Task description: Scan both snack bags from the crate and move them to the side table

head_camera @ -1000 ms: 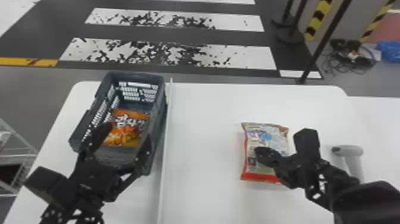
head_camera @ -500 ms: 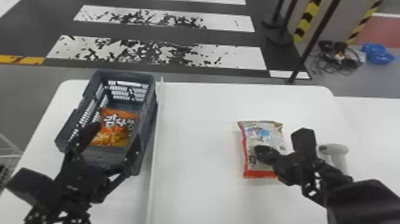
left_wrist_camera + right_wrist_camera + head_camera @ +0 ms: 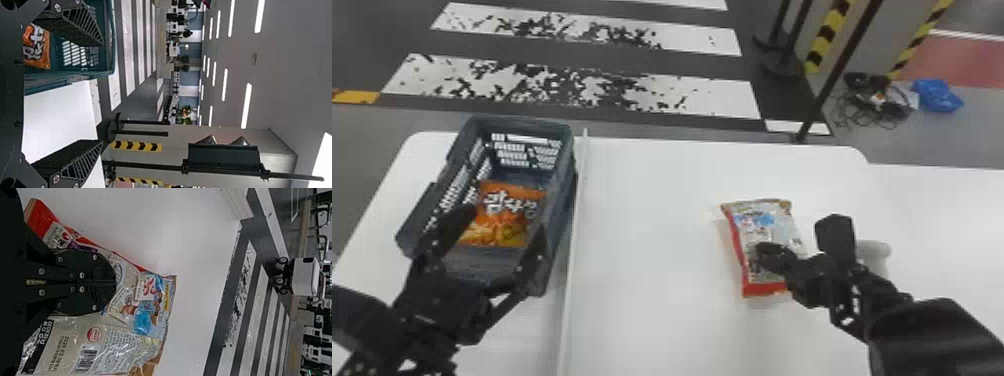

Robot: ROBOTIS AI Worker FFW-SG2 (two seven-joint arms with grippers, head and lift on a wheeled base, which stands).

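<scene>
My right gripper [image 3: 764,251]: fingers clenched on silver-and-red plastic snack bag [image 3: 767,220], holding it at white tabletop [image 3: 652,225], right of crate. Bag's barcode side faces my wrist camera. Pale round-headed scanner [image 3: 877,249] just right of bag, partly behind my arm. My left gripper [image 3: 504,225]: fingers spread, grasping nothing, above near part of dark grey-blue plastic crate [image 3: 563,150]. Shiny orange snack bag [image 3: 504,217] lies inside crate, at left

Snack bag [image 3: 504,217] in crate [image 3: 559,190], second bag [image 3: 763,224] right
</scene>
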